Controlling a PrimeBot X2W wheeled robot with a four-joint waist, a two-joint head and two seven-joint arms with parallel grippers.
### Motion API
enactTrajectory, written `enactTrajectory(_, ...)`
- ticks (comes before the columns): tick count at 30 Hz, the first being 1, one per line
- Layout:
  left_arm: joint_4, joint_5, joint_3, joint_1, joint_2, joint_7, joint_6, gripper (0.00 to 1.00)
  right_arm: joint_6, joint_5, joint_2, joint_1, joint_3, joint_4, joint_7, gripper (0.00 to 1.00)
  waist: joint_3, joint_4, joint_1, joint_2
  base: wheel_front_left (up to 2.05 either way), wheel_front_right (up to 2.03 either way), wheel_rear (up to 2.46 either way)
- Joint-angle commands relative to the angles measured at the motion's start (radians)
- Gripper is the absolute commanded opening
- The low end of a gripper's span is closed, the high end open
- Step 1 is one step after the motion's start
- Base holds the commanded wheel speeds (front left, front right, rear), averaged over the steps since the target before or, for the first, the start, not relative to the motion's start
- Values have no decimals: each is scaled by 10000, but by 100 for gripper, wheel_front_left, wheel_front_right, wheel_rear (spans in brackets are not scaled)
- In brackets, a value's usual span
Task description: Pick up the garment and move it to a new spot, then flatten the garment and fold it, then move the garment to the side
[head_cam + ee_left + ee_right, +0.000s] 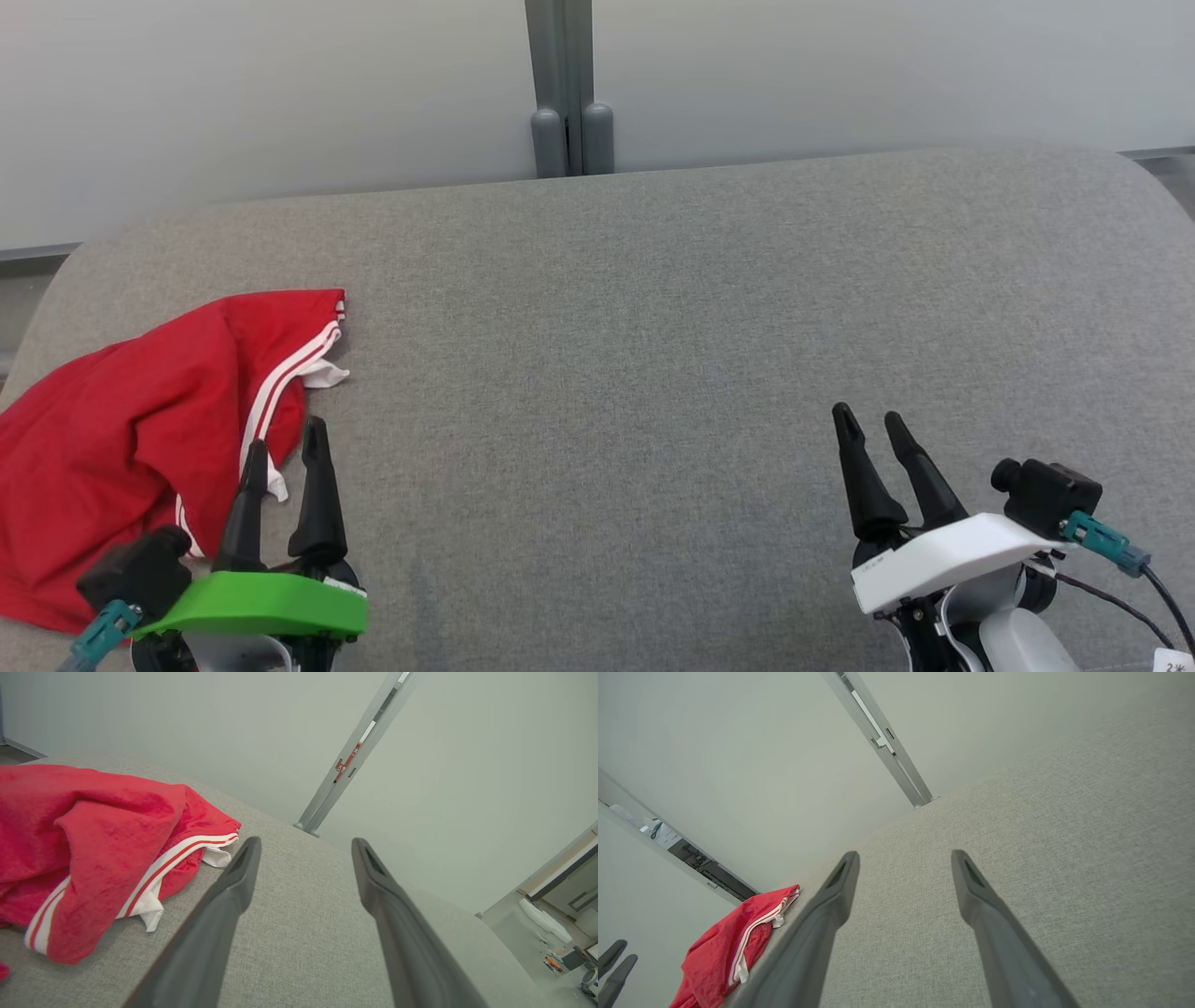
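Only writing I can spot is a little red sticker (346, 763) on the grey post (322, 802) behind the desk (607, 327), and it's too small for me to read. The garment (121, 439) is red with white stripes along one edge and a bit of white peeking out. It's bunched in a crumpled heap at the desk's left end. My left tool (285, 439) sits just beside its right edge, fingers apart, holding nothing. Right tool (870, 415) is well apart from it, spread too, empty.
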Motion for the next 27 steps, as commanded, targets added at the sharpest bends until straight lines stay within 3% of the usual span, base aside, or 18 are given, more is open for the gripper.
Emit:
enactTrajectory(1,-138,286,-31,22,73,-117,62,100,6,-294,-53,-10,72,-149,-118,100,-9,-3,0,0,0,0,0)
enactTrajectory(12,-321,1444,-242,186,84,-401,111,100,6,-1329,-60,101,431,-138,-397,100,-101,-14,0,0,0,0,0)
enactTrajectory(27,-411,2788,-387,444,97,-746,121,100,7,-2762,-70,271,57,-124,-754,100,-156,7,0,0,0,0,0)
